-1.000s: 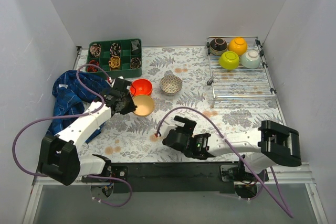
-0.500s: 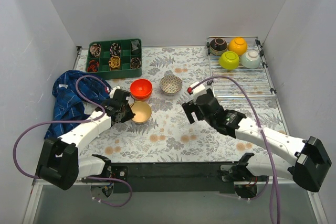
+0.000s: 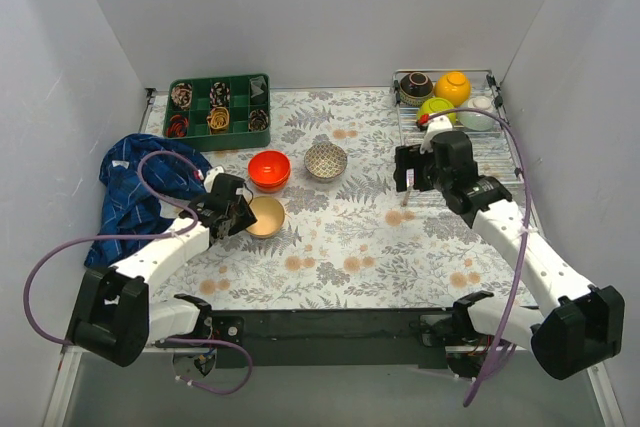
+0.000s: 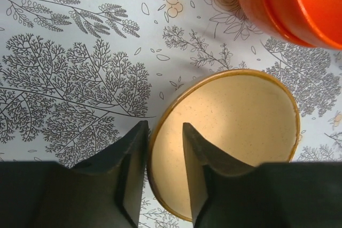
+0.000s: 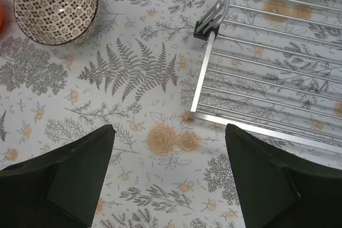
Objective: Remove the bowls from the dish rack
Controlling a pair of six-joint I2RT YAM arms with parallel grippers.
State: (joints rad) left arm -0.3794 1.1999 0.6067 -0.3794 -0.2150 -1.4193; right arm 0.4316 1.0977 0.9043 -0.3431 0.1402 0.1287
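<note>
A beige bowl [image 3: 266, 217] [image 4: 235, 132] sits on the floral table. My left gripper [image 3: 238, 215] [image 4: 164, 126] straddles its near-left rim, one finger outside and one inside. The jaws stand slightly apart and do not pinch the rim. Beside it lie a red-orange bowl [image 3: 270, 169] [image 4: 299, 4] and a white patterned bowl [image 3: 326, 160] [image 5: 56, 6]. The dish rack [image 3: 470, 152] [image 5: 267, 73] at the back right holds dark brown [image 3: 416, 85], yellow-orange [image 3: 453, 87], lime green [image 3: 435, 107] and pale mint [image 3: 480, 112] bowls. My right gripper [image 3: 412, 182] [image 5: 170, 129] hangs open and empty over the table at the rack's front-left corner.
A green compartment tray [image 3: 220, 105] with small items stands at the back left. A crumpled blue cloth [image 3: 135, 187] lies at the left, beside my left arm. White walls close in three sides.
My left gripper's jaws have loosened on the beige bowl's rim, and the bowl has come a little nearer. My right arm has swung from the near middle up to the rack.
</note>
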